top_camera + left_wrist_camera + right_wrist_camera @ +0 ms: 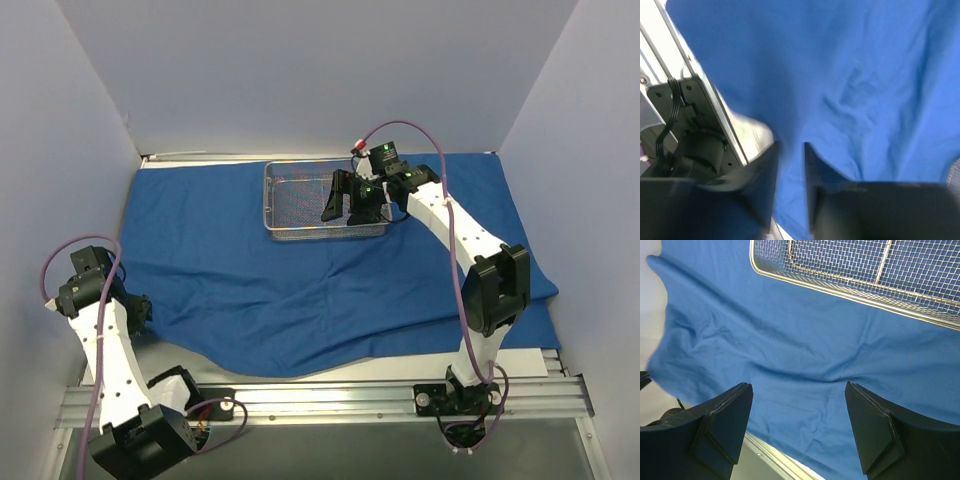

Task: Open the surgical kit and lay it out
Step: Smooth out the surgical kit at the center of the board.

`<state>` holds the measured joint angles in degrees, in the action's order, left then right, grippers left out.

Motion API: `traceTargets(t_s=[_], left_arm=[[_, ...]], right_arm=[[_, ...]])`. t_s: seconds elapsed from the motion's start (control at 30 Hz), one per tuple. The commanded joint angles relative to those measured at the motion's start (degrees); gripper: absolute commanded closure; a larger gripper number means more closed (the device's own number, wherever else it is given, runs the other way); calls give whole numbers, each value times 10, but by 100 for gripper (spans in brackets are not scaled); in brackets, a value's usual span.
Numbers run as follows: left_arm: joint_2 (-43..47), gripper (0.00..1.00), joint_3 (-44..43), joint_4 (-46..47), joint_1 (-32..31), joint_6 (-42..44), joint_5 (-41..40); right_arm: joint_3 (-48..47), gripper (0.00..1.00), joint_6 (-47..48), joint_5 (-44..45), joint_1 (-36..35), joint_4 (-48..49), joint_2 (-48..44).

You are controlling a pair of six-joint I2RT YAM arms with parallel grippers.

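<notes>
A large blue cloth wrap (300,290) lies spread flat over most of the table. A silver wire-mesh tray (290,200) stands on the wrap at the back centre. My right gripper (346,215) hangs over the tray's right half, hiding part of its inside. In the right wrist view it (797,386) is wide open with nothing between its fingers, the wrap (790,340) below it and the tray's rim (850,292) further out. My left gripper (140,312) is low at the wrap's left edge. The blurred left wrist view shows it (791,146) a little open over the wrap (865,75).
Grey walls close in the table on the left, back and right. An aluminium rail (330,400) carrying both arm bases runs along the near edge. A strip of white tabletop (400,365) shows in front of the wrap. The left arm's base mount (685,125) is beside the left fingers.
</notes>
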<state>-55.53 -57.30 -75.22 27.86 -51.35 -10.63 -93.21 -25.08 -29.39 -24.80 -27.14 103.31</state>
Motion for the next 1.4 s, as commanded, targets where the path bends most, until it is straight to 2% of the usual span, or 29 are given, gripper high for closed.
traceTargets(t_s=[0.0, 0.13, 0.3, 0.33, 0.4, 0.47, 0.5, 0.53, 0.6, 0.63, 0.67, 0.7, 0.73, 0.77, 0.8, 0.87, 1.03, 1.27, 1.37], left_arm=[[9, 61, -24, -88, 2, -27, 22], [-61, 57, -72, -32, -4, -2, 54], [-85, 48, -103, 12, -39, -11, 61], [-86, 48, -103, 73, -49, 10, 84], [-113, 48, -117, 128, -80, 26, 88], [-189, 60, -169, 190, -133, 55, 93], [-220, 76, -197, 204, -148, 75, 93], [-291, 83, -261, 200, -175, 84, 86], [-360, 95, -331, 180, -194, 99, 79], [-420, 98, -395, 172, -206, 113, 79], [-447, 98, -423, 163, -210, 117, 77], [-469, 98, -445, 164, -212, 121, 82], [-492, 98, -465, 168, -213, 138, 94], [-536, 98, -504, 164, -213, 142, 104], [-557, 98, -525, 151, -213, 145, 105], [-627, 98, -585, 139, -213, 164, 106], [-749, 98, -668, 92, -214, 174, 122], [-817, 98, -668, 91, -217, 161, 143], [-840, 98, -676, 95, -218, 158, 149]], right_arm=[[-19, 24, -1, -1, 2, -9, -2], [-18, 23, 3, 11, 11, -13, -7], [-13, 23, 4, 18, 33, -15, -12], [-12, 23, 4, 18, 37, -14, -12], [-11, 23, 5, 23, 49, -13, -11], [-8, 23, 5, 27, 59, -14, -7], [-7, 22, 5, 28, 70, -13, -6], [-7, 22, 4, 28, 78, -13, -3], [-7, 22, 5, 31, 98, -13, -1], [-5, 24, 5, 32, 124, -12, 0], [-4, 26, 5, 34, 139, -12, 1], [-4, 35, 5, 40, 154, -12, 3], [-3, 47, 6, 42, 169, -9, 10], [-3, 63, 6, 42, 198, -6, 15], [-5, 86, 6, 48, 211, -4, 22], [-16, 100, 12, 65, 239, -2, 49], [-63, 100, 20, 86, 277, -13, 127], [-52, 100, 35, 137, 287, -29, 182], [-21, 100, 34, 128, 297, -3, 182]])
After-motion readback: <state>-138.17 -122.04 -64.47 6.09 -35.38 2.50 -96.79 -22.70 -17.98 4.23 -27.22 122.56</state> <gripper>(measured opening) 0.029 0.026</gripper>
